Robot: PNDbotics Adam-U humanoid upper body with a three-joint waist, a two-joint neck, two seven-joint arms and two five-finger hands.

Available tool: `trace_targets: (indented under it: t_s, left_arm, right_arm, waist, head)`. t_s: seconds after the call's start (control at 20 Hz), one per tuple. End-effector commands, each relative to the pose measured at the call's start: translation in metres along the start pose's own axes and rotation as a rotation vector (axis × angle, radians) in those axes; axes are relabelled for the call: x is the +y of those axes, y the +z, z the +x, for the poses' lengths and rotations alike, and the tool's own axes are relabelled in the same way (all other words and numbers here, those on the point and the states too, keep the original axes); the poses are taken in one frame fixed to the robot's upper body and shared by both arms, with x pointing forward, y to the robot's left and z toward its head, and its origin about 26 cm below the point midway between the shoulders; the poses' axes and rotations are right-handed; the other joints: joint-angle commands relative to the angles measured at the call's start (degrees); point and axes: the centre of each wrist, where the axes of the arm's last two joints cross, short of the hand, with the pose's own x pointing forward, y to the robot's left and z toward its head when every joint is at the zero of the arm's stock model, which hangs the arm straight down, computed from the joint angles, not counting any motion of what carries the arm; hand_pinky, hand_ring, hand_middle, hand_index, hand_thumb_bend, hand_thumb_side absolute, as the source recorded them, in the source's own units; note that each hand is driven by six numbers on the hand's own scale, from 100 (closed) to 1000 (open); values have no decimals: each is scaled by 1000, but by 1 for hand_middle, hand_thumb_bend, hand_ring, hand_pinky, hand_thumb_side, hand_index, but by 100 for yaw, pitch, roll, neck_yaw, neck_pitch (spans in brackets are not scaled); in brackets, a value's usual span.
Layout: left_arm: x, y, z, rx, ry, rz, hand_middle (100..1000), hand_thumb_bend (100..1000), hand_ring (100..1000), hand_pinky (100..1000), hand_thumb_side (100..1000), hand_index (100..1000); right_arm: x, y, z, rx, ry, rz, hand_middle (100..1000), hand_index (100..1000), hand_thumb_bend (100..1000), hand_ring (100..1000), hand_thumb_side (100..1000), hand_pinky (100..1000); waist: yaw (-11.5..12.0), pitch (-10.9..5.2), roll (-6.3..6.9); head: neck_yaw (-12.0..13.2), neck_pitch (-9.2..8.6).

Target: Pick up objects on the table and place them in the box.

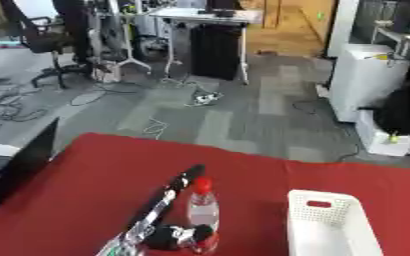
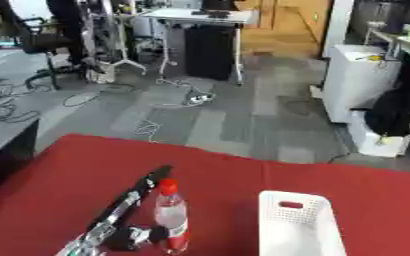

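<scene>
Room: office floor of grey carpet tiles fills the upper frame, with loose cables at the left, a black chair at upper left and a white desk at top centre.
Surface: red cloth covers the surface (image 1: 86, 190) across the lower frame; a dark panel stands at its left edge.
Left hand: the left hand (image 1: 169, 236) enters at lower centre-left, its black and silver arm slanting up and to the right behind it.
Fingers: dark fingers (image 1: 200, 234) stand open beside the bottle, not clamped on it.
Bottle: the clear bottle (image 1: 203, 209) with a red cap stands upright at lower centre, its long axis vertical, base touching the hand.
Key relation: the box lies to the right of the bottle, near but apart, so the left hand is the one placed to carry it across.
Box: the white box (image 1: 331, 225) with perforated walls and a handle slot sits at lower right; what shows of its inside looks empty.
Right hand: not seen in either view.
</scene>
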Motion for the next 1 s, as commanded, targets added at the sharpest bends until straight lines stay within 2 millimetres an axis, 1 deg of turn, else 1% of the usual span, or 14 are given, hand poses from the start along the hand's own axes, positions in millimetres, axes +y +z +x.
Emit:
trace_targets:
  t_s: [0.05,0.3,0.45,0.7,0.85,1.0]
  left_arm:
    - [13,-7,6,-15,15,8,1000,694,956,1000,785,1000]
    - [18,-6,2,18,17,-6,1000,674,960,1000,816,1000]
    - [18,-3,-4,46,4,-21,1000,666,968,1000,838,1000]
    - [16,0,-15,86,-4,-42,1000,671,971,1000,850,1000]
    - [11,4,-23,126,34,-60,1000,667,984,1000,898,1000]
    - [6,5,-28,152,97,-70,1000,673,985,1000,906,1000]
  right_arm:
    - [-3,-3,2,-14,11,8,863,849,100,858,965,875]
    - [-3,-3,2,-15,9,10,862,846,100,858,964,875]
    - [-2,-3,2,-16,8,10,862,846,100,858,964,876]
    - [-2,-3,2,-18,6,9,862,845,100,858,963,876]
    - [-2,-3,2,-19,5,9,862,845,100,858,962,876]
    - [-2,-3,2,-20,5,9,862,845,100,858,962,876]
  waist:
    - [-11,-58,-5]
    - [-31,-45,-24]
    - [-50,-36,-34]
    - [-73,-26,-45]
    - [-91,-15,-40]
    - [-110,-6,-35]
  head:
    - [41,-88]
    - [52,-113]
    - [51,-127]
    - [38,-121]
    - [29,-109]
    - [15,-97]
